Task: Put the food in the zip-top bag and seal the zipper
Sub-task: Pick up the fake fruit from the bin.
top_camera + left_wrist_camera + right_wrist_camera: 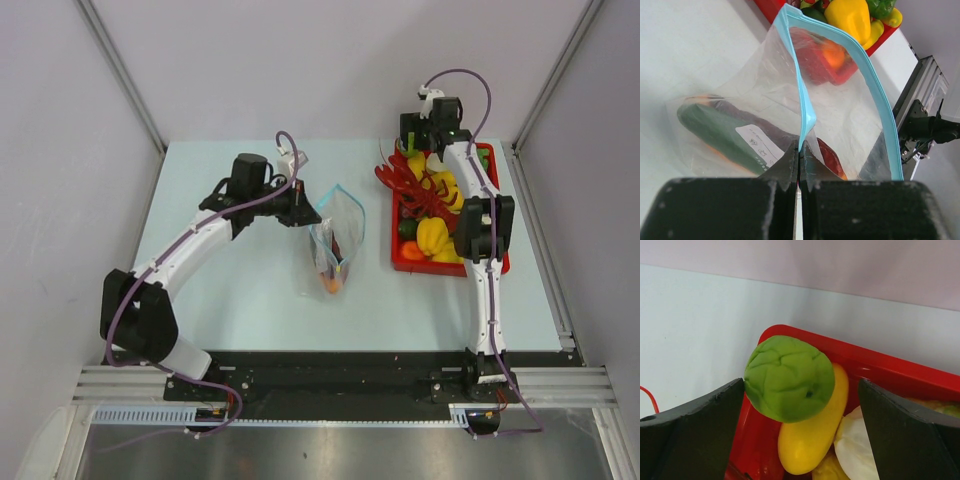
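- Status: partly loaded. The zip-top bag (338, 238) lies mid-tabletop (230, 290), mouth toward 12 o'clock, lifted and gaping. The zipper (802, 95) is not pressed shut.
- Bag contents: dark green cucumber (715, 127) plus an orange piece (332, 285) at the 6 o'clock end. A red item shows through the film; can't tell if it is inside or behind.
- left fingers (786, 167): pressed together, pinching the zipper strip on the bag's 9 o'clock side and holding the mouth up.
- right fingers (695, 425): spread wide either side of the green round fruit (790, 377), not touching it. Pos.: 12 o'clock corner of the red tray (875, 365).
- Left to do (est.): grip the fruit, carry it to the bag, drop it in. Repeat for the yellow pepper (432, 236) etc., then seal.
- Surroundings: the tray sits at 3 o'clock of the bag, near but apart. The fruit rests on a yellow elongated piece (812, 440), w/ a white piece (855, 450) beside.
- Obstructions: the tray wall just beside the fruit limits finger room. A red stringy item (400, 178) sprawls over the tray's 9 o'clock edge, on the likely path to the bag. Only one lip is held, so the film may sag.
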Motion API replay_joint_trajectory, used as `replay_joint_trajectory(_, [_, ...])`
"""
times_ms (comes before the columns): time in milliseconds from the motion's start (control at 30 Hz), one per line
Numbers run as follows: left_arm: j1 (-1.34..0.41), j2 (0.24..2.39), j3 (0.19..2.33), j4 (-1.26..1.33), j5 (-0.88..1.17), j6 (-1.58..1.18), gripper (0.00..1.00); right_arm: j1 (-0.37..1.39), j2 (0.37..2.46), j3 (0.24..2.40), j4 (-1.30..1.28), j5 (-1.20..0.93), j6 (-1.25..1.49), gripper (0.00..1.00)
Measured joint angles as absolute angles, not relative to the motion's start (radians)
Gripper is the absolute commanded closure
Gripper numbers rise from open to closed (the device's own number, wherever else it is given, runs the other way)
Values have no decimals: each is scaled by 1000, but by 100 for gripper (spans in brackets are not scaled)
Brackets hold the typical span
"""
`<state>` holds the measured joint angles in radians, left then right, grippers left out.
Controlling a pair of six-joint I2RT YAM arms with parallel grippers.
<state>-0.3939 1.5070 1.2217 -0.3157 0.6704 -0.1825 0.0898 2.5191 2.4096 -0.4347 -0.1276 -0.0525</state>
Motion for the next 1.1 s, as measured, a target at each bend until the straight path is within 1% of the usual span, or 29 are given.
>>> replay_joint_trajectory(133, [-393, 1518, 1225, -322, 665, -183, 100, 92, 2529, 2393, -428, -133, -52, 1])
replay_joint_trajectory(233, [-392, 1522, 1227, -326, 663, -183, 100, 91, 2531, 2386, -427, -144, -52, 9])
replay_joint_trajectory(267, [-391, 1523, 1227, -326, 661, -183, 100, 91, 2531, 2386, -426, -147, -49, 16])
replay_joint_trajectory(333, [-391, 1523, 1228, -329, 659, -183, 100, 89, 2532, 2386, -419, -156, -44, 23])
replay_joint_trajectory(367, [-391, 1523, 1230, -332, 659, -183, 100, 88, 2532, 2386, -418, -163, -44, 34])
replay_joint_trajectory(433, [-391, 1524, 1233, -333, 658, -182, 100, 86, 2532, 2386, -416, -171, -42, 42])
replay_joint_trajectory(467, [-390, 1524, 1234, -334, 658, -182, 100, 85, 2532, 2386, -416, -175, -36, 54])
replay_joint_trajectory(533, [-390, 1525, 1234, -335, 658, -182, 100, 79, 2532, 2386, -417, -186, -26, 64])
replay_joint_trajectory(567, [-390, 1525, 1235, -335, 658, -182, 100, 75, 2532, 2386, -419, -193, -22, 71])
replay_joint_trajectory(700, [-390, 1525, 1235, -334, 658, -183, 100, 49, 2513, 2381, -435, -228, 5, 81])
replay_joint_trajectory(733, [-390, 1525, 1235, -334, 658, -183, 100, 42, 2498, 2372, -445, -238, 12, 87])
replay_joint_trajectory(900, [-390, 1525, 1235, -326, 661, -183, 100, 15, 2327, 2293, -505, -335, 54, 90])
replay_joint_trajectory(1000, [-390, 1525, 1235, -318, 664, -184, 100, 30, 2157, 2210, -531, -410, 56, 92])
replay_joint_trajectory(1100, [-390, 1525, 1235, -310, 671, -188, 100, 105, 1933, 2061, -549, -477, 20, 92])
